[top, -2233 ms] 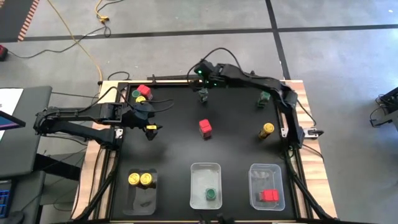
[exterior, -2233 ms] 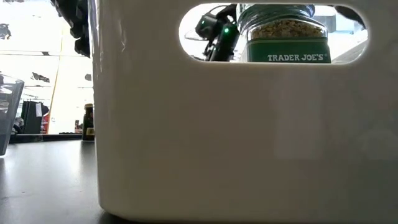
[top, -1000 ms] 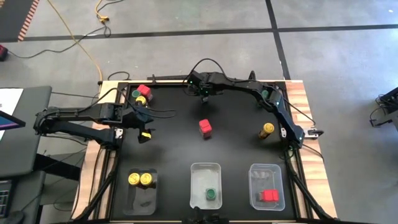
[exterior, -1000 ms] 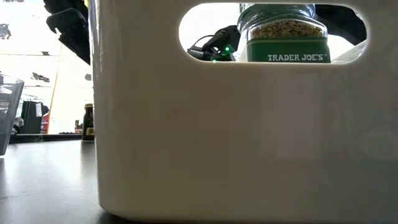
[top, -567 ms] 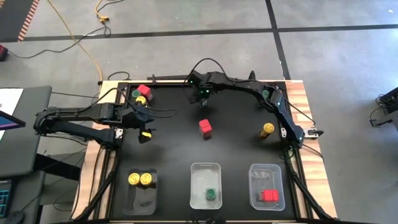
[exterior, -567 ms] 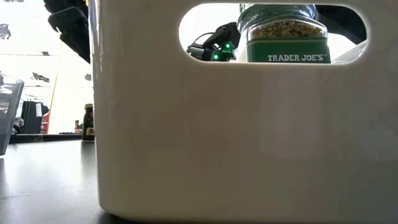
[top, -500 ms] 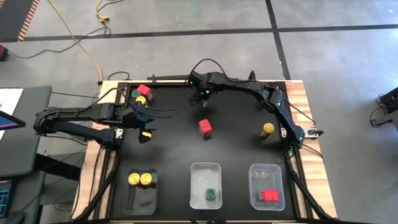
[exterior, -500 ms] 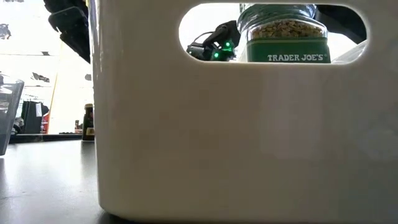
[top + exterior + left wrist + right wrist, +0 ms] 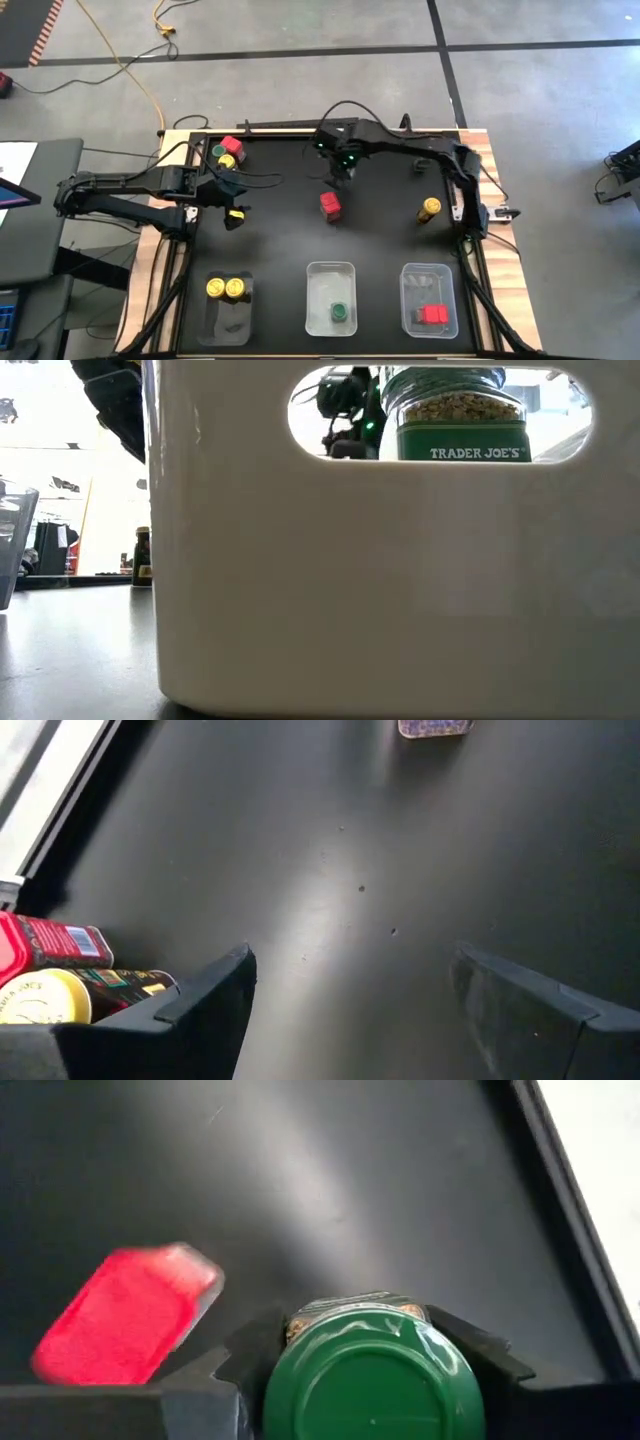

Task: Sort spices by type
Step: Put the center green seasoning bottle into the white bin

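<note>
Four yellow-lidded jars (image 9: 216, 288), four green (image 9: 340, 311), three red (image 9: 330, 205), three trays (image 9: 331, 272).

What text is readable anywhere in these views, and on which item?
"TRADER JOE'S": on the green label of the green-lidded jar seen through the white bin's handle slot in the low view.
Labels on the red-lidded jar and yellow-lidded jar in the left wrist view: too blurred to read.
Nothing else legible.

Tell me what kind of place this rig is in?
Probably a lab or workshop: the black table stands on grey concrete floor with black tape lines, a yellow cable trailing across it.
</note>
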`<action>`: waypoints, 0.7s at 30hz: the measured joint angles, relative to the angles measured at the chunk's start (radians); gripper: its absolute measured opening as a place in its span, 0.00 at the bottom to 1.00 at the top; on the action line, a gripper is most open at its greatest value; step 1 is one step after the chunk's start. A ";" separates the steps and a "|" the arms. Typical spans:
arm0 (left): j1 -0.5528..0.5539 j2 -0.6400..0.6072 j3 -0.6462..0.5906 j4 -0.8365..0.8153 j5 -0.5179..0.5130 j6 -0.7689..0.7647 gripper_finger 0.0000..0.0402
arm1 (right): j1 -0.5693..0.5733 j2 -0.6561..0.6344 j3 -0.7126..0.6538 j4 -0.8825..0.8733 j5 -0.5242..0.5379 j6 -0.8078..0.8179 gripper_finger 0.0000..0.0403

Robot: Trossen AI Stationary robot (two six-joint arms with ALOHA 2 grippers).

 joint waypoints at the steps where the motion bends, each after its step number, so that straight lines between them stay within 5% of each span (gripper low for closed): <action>1: 0.000 0.000 0.000 0.000 0.000 -0.012 0.80 | 0.004 -0.034 -0.043 0.010 0.000 -0.008 0.57; 11: 0.000 0.000 0.000 0.000 0.000 -0.154 0.80 | -0.004 -0.357 -0.497 0.224 -0.194 -0.108 0.57; 21: 0.000 0.000 0.000 0.000 0.000 -0.164 0.80 | 0.082 -0.405 -0.626 0.160 -0.286 -0.676 0.57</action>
